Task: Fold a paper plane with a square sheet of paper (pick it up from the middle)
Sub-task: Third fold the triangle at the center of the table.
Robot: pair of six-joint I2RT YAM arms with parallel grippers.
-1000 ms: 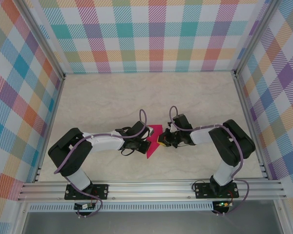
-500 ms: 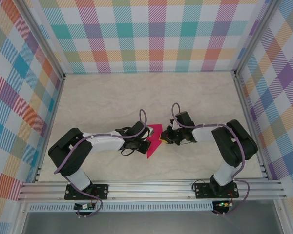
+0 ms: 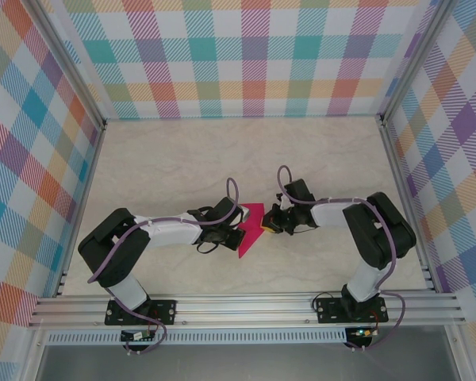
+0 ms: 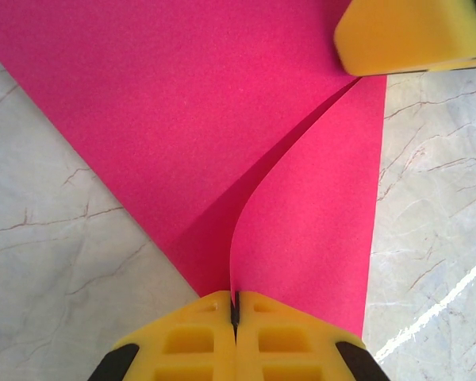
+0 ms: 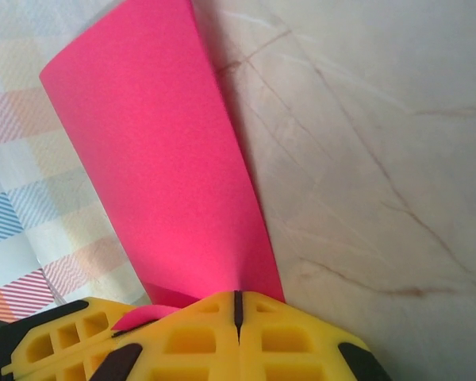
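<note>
Three plaid-print walls [image 3: 254, 63] in pastel checks box in the scene; aluminium rails [image 3: 246, 305] run along the near edge. Tabletop [image 3: 182, 159] is flat, pale beige with a marble-look vein pattern and a slight sheen.

Two arms reach inward from the near edge. Left arm [image 3: 166, 230] and right arm [image 3: 357, 222] have black joints, white link shells and purple cables looped over them.

Square sheet of paper [image 3: 250, 226] sits at about the middle of the tabletop, a little toward the near edge, directly between the two grippers. It is bright magenta-pink, matte, thin and unmarked. It is partly folded: from above the outline is broad at the far end and tapers to a point at the near end.

In the left wrist view the paper [image 4: 182, 103] shows two layers, with the top flap's free edge curving in a smooth arc across the lower one. In the right wrist view the paper [image 5: 166, 159] stands up as a long, gently bowed strip with a blunt top.

Left gripper [image 4: 235, 305] has blocky yellow pads with moulded square recesses. Its jaws are pressed together, pinching the paper where the curved edge runs into the seam. Right gripper [image 5: 236, 305] has the same yellow pads, jaws squeezed together on the base of the raised strip, and a small pink curl pokes out to the left of the seam. One of its fingertips [image 4: 408, 36] touches the paper's edge.
</note>
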